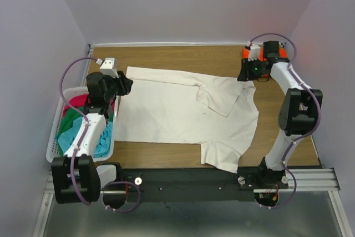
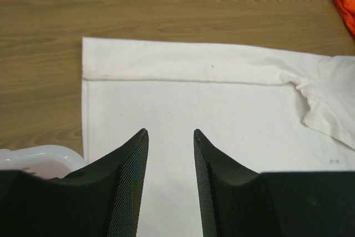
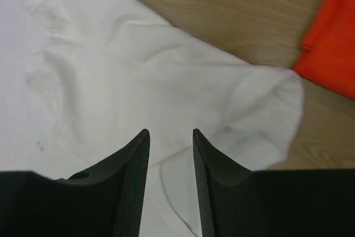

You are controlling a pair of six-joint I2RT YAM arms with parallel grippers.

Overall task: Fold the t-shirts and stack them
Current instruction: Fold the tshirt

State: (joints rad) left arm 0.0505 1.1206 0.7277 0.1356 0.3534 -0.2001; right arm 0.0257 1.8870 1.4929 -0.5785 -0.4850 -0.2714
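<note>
A large cream-white t-shirt [image 1: 177, 115] lies spread on the wooden table, one sleeve folded inward over its body. My left gripper [image 1: 126, 86] is open and empty above the shirt's left hem edge [image 2: 166, 76]. My right gripper [image 1: 244, 75] is open and empty over the shirt's far right corner [image 3: 166, 65]. A bright orange shirt [image 1: 252, 54] lies at the far right behind the right wrist; it also shows in the right wrist view [image 3: 333, 43] and in the left wrist view [image 2: 346, 6]. Crimson [image 1: 77, 102], green [image 1: 69, 121] and light blue [image 1: 102, 142] shirts lie in the basket.
A white lattice basket [image 1: 55, 131] stands at the table's left edge beside my left arm; its rim shows in the left wrist view [image 2: 39, 156]. Bare wood [image 1: 177, 56] runs along the far edge. The black rail [image 1: 188, 184] is at the near edge.
</note>
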